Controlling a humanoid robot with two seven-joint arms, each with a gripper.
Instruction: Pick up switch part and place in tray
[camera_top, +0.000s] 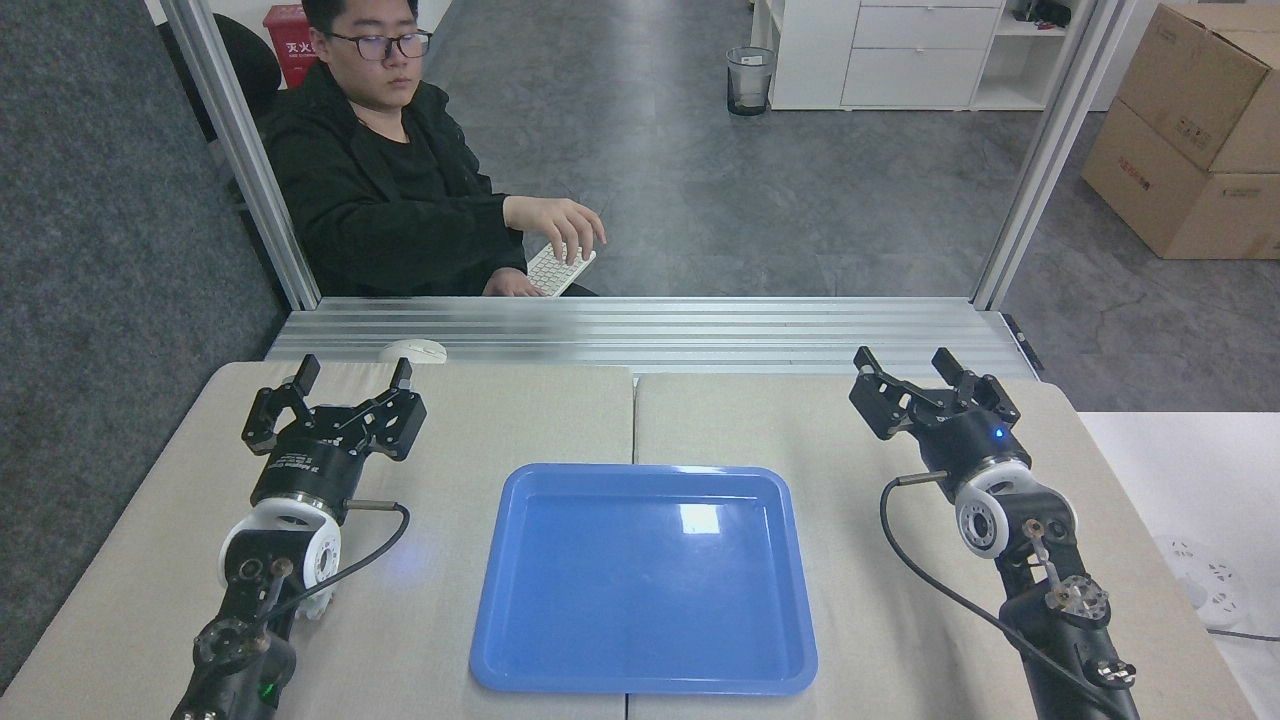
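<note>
Flanking the tray (560, 640) at the middle of the worktop (850, 560), we hold our left hand (352, 383) and right hand (915, 368) released, fingers spread, grasping nothing; we judge this a ready stance, leaving the tray unobstructed. The switch part is nowhere we can see: the tray is bare, and no part lies on the cloth. A pale rounded object (413, 351) at the far edge is hard to identify. Beyond, a person's hand (555, 222) rests on a keyboard (560, 270).

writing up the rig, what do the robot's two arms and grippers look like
Both arms are black with white ring-shaped wrist joints. The left gripper and right gripper are black two-finger linkage claws. A thin black cable loops from each wrist. The left wrist bears small white lettering; the right shows a small blue light.
</note>
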